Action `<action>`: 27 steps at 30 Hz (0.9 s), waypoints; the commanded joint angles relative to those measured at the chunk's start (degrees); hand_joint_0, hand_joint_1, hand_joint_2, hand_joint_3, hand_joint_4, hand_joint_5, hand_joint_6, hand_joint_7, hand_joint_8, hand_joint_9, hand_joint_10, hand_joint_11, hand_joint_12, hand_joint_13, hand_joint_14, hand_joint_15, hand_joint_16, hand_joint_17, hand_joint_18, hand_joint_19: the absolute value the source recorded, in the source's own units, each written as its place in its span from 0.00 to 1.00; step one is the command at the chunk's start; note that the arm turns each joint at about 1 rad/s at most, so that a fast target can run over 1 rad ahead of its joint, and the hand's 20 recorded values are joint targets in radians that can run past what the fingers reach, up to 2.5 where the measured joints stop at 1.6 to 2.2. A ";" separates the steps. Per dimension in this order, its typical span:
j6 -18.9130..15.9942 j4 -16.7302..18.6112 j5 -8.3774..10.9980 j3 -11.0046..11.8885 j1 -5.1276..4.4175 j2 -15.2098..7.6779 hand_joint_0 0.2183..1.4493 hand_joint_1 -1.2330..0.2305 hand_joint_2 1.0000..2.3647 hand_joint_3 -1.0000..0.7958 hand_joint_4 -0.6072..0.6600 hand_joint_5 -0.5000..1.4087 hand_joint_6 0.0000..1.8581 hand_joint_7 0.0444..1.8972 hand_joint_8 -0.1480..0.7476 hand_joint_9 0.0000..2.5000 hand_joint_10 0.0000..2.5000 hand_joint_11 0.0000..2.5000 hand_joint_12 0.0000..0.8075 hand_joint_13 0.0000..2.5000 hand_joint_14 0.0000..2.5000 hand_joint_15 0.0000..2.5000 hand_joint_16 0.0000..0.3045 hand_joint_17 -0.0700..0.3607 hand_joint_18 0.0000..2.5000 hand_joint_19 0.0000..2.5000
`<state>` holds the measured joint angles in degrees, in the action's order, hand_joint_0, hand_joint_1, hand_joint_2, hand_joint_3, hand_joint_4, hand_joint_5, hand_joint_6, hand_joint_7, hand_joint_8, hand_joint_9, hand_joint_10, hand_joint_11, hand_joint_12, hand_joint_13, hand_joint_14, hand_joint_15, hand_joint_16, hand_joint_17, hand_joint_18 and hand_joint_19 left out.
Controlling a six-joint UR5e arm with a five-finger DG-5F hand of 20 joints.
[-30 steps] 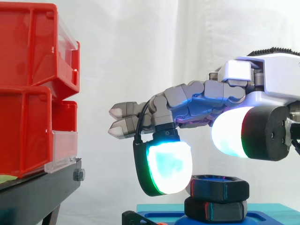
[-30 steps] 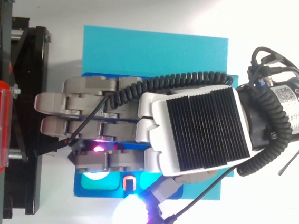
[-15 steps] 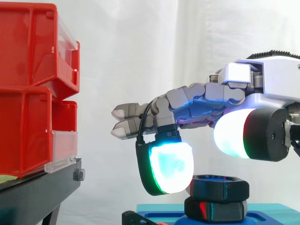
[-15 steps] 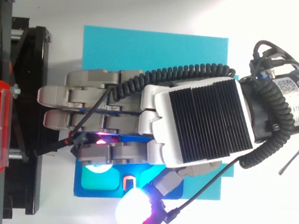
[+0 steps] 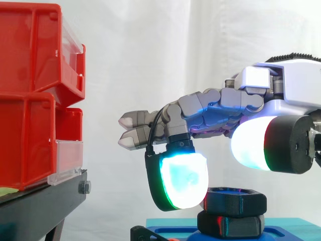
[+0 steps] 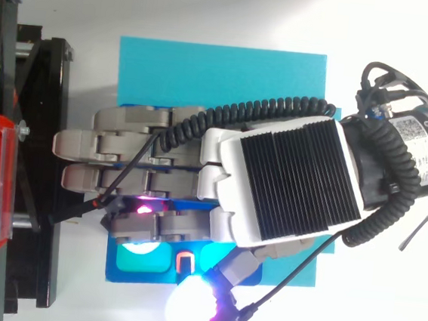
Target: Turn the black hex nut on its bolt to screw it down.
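1. Starting at the far left of the side view, the red bins (image 5: 30, 95) are sitting on the black stand (image 5: 45, 201), well apart from the work.
2. Moving right, the hand (image 5: 220, 108) is reaching in level, with its fingers lying stretched out and relaxed toward 9 o'clock and pinching nothing. One finger is dipping toward 6 o'clock, and its glowing fingertip (image 5: 183, 181) is hanging at the nut's 9 o'clock. I cannot tell whether it is touching.
3. The black hex nut (image 5: 235, 200) is sitting low, with a second black hex piece (image 5: 231, 224) at its 6 o'clock. Only a thin seam is separating them and no thread is showing. Screwing down is probably nearly done, though I cannot tell whether the nut is tight.
4. The thumb pad (image 5: 248, 145) is hovering at the nut's 1 o'clock, apart from it. Nothing is gripping the nut, so any further turn is likely waiting on a fresh grasp.
5. From above, the hand (image 6: 280, 182) is lying over the blue base (image 6: 223, 70).
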<state>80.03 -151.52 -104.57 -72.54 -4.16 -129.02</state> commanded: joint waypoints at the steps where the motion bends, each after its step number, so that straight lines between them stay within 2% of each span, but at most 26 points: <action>1: 0.04 0.00 -0.02 0.03 -0.06 0.00 0.22 0.62 0.00 0.28 0.69 0.20 0.29 0.72 0.47 0.13 0.00 0.00 0.43 0.03 0.00 0.00 0.16 0.42 0.06 0.05; 21: -0.05 -0.09 0.25 -0.06 -0.23 -0.18 0.22 0.62 0.00 0.28 0.69 0.20 0.29 0.72 0.47 0.12 0.00 0.00 0.43 0.03 0.00 0.00 0.16 0.42 0.06 0.05; 25: -0.66 0.09 0.25 -0.06 -0.14 -2.20 0.22 0.62 0.00 0.28 0.69 0.20 0.29 0.72 0.47 0.12 0.00 0.00 0.43 0.03 0.00 0.00 0.16 0.42 0.06 0.05; 27: -1.10 0.53 0.25 -0.06 -0.23 -2.46 0.22 0.62 0.00 0.28 0.69 0.20 0.29 0.72 0.47 0.12 0.00 0.00 0.43 0.03 0.00 0.00 0.16 0.42 0.06 0.05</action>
<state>79.51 -151.45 -104.29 -72.60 -4.33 -130.66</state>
